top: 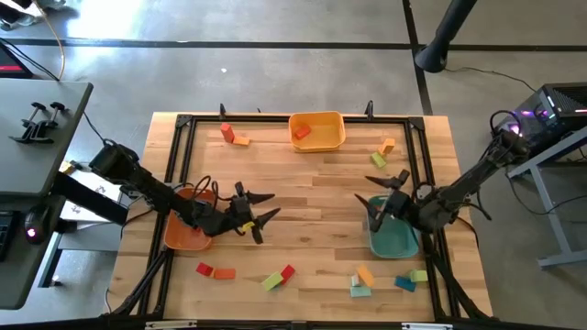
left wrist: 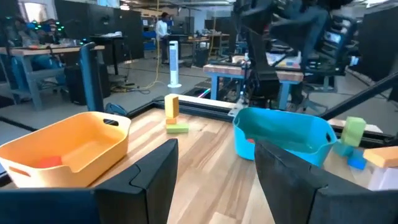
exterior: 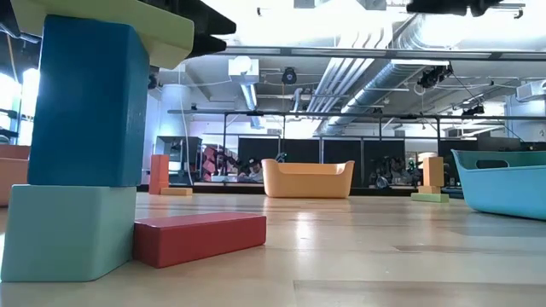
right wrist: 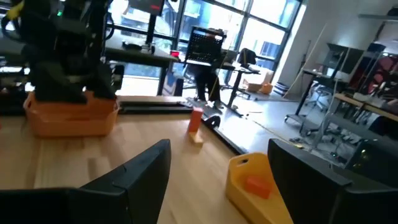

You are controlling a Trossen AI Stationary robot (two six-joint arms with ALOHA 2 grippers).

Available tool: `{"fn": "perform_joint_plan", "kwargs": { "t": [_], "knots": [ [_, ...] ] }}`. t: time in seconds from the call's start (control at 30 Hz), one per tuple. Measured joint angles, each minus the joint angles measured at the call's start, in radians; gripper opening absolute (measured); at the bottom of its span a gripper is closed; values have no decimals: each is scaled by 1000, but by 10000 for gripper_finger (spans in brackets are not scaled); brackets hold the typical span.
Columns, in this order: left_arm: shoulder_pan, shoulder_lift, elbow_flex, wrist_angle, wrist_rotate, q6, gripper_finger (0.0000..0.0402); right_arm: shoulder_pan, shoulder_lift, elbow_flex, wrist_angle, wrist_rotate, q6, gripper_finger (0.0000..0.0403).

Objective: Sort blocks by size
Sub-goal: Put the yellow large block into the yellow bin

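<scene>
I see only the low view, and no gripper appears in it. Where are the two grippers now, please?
Observer: The left gripper is beside the orange plastic tray; the right gripper is at the teal plastic tray.
Operator: Do they hold any block?
Observer: No, both are open and empty.
Operator: Is the yellow plastic tray empty?
Observer: No, a small orange block lies inside it.

You stood the wooden table on a grey concrete floor crossed by dark lines. A grey side table waited at its left. Overhead, pale ducts ran under a bright ceiling, and far off, desks sat before tall windows
</scene>
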Motion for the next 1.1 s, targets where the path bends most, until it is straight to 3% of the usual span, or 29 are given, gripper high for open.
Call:
{"fn": "perform_joint_plan", "kwargs": {
  "t": [0.17,0.33,0.47,0.63,0.87,0.97,1.1],
  "knots": [
    [-12,0,3,39,12,-9,197,24,1,82,-147,-9,62,265],
    [-59,0,55,27,14,49,197,116,12,169,-278,-14,178,265],
    [-88,0,101,25,14,124,197,203,52,261,-427,-35,358,265],
    [-106,0,133,24,14,166,197,274,146,390,-750,-240,748,265],
    [-96,0,134,-20,14,204,197,269,335,564,-1211,-656,1231,265],
    [-81,0,134,-43,14,200,197,244,396,599,-1314,-808,1328,265],
    [-62,0,133,-65,14,184,197,221,449,598,-1314,-1000,1329,265]
  ]
}}
